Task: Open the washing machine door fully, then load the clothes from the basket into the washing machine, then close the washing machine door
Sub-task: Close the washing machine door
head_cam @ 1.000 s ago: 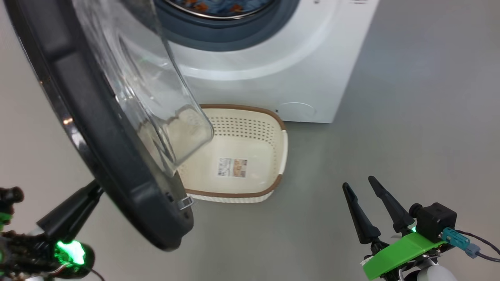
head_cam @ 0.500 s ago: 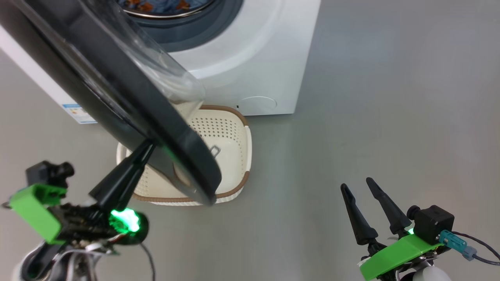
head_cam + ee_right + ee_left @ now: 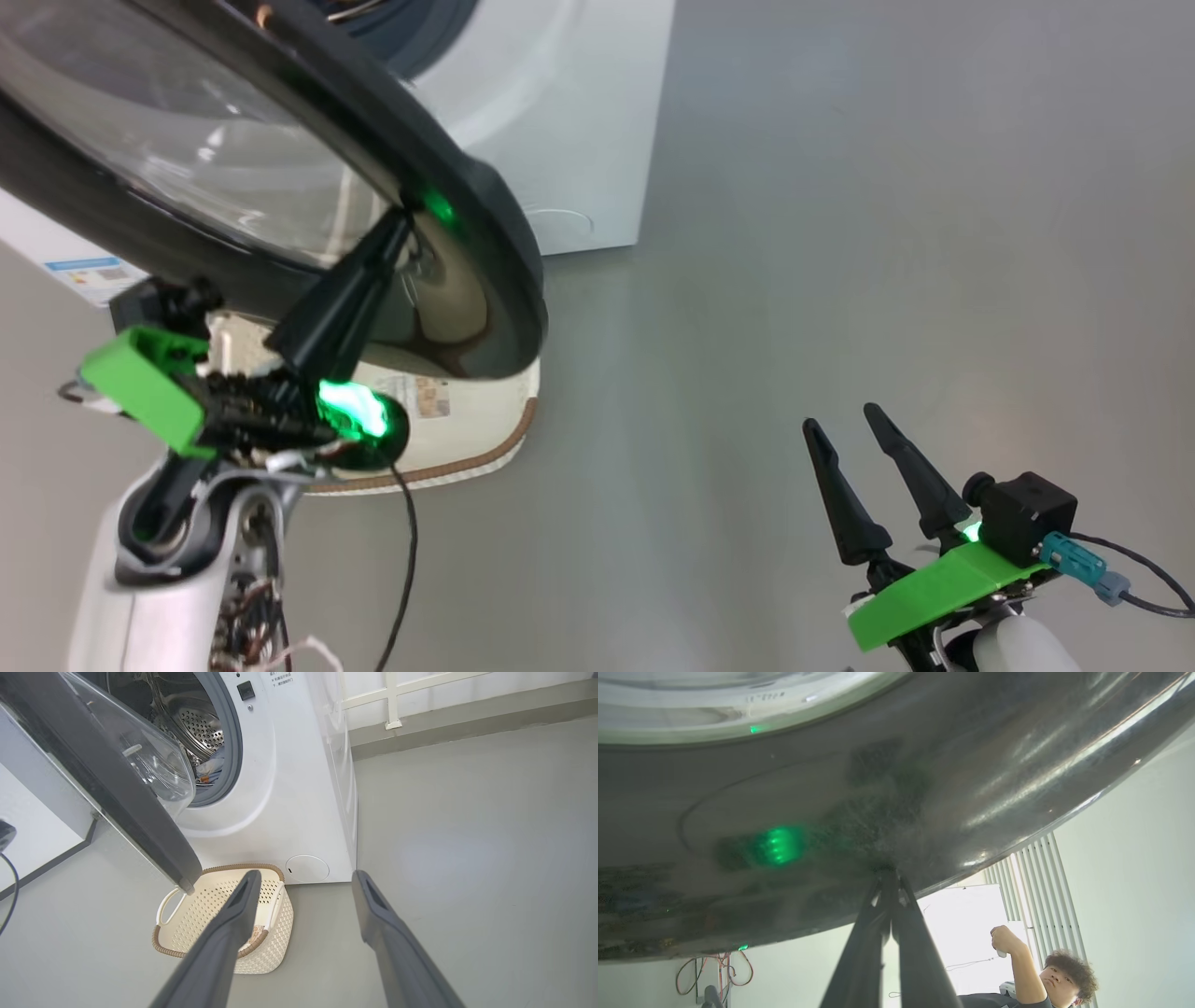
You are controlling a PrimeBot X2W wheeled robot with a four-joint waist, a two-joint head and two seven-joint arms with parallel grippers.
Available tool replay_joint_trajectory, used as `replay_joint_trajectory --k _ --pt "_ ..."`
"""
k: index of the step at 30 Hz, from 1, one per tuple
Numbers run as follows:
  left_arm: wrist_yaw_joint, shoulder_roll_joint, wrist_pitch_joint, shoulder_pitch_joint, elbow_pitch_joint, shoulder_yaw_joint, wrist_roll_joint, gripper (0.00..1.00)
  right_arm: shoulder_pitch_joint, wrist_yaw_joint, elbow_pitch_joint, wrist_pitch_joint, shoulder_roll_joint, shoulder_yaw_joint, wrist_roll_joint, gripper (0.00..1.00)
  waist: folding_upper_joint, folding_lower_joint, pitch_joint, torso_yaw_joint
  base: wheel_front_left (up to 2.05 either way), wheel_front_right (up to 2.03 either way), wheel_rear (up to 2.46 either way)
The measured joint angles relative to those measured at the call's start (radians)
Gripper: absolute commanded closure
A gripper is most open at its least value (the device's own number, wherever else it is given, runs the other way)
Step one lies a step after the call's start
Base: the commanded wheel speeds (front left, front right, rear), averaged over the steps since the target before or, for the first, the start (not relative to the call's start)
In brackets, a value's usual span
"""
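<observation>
The glossy black washing machine door (image 3: 280,168) stands half-swung over the cream basket (image 3: 499,425). My left gripper (image 3: 401,222) is shut, holding nothing, its tips pressed against the door's outer face (image 3: 924,788). In the left wrist view the left gripper (image 3: 889,873) touches the black rim below the glass. The white washing machine (image 3: 289,788) has blue clothes (image 3: 208,767) lying in its steel drum. The basket (image 3: 266,947) sits on the floor in front of the machine, with no clothes visible in it. My right gripper (image 3: 842,417) hangs open at the lower right, well away from the door.
Grey floor spreads wide to the right of the machine. A person (image 3: 1045,970) with a raised hand shows under the door's edge in the left wrist view. A cable (image 3: 406,560) trails from my left wrist. A wall base (image 3: 467,723) runs behind the machine.
The door has swung toward the machine with my shut left gripper against its outer face. The head camera has turned too. The right gripper has moved a little.
</observation>
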Motion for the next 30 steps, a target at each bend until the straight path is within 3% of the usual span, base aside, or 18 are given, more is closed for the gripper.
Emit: replay_joint_trajectory --k 9,18,30 --pt "-0.026 -0.003 -0.069 -0.085 0.084 0.007 0.001 1.0 -0.013 0.0 0.012 -0.014 0.006 -0.005 0.0 0.0 0.0 0.0 0.029 -0.049 0.0 0.0 0.0" --pt "-0.03 -0.004 -0.103 -0.081 0.109 0.031 0.027 1.0 -0.014 0.0 0.024 -0.016 0.008 -0.019 0.0 0.0 0.0 0.0 0.008 -0.034 0.0 0.0 0.0" --pt "-0.03 -0.004 -0.232 0.122 0.046 0.116 0.059 1.0 -0.001 0.0 0.043 -0.024 0.012 -0.023 0.027 0.0 0.0 0.0 -0.079 0.002 0.0 0.0 0.0"
